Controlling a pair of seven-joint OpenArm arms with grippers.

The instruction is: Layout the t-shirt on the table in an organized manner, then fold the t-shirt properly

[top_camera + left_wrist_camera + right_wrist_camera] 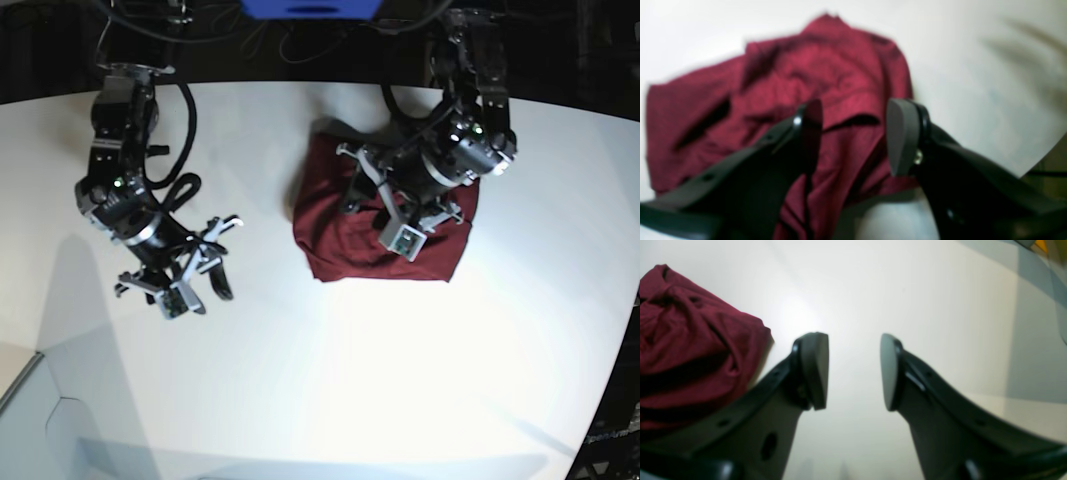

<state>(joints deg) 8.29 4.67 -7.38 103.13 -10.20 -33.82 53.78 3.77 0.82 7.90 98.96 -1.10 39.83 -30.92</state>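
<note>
Your left fingers [853, 136] hung spread and empty over the bunched t-shirt [385, 225] at the desk's [330, 390] far middle; your right fingers [853, 371] gaped beside it. Pinching several layers together risked dragging the heap instead of spreading it.

The t-shirt [826, 76] is soft, thin maroon cloth, matt and wrinkly. The table [907, 300] looks smooth, white and slightly shiny. The finger pads [816, 370] look like matt dark rubber on glossy black plastic.
</note>
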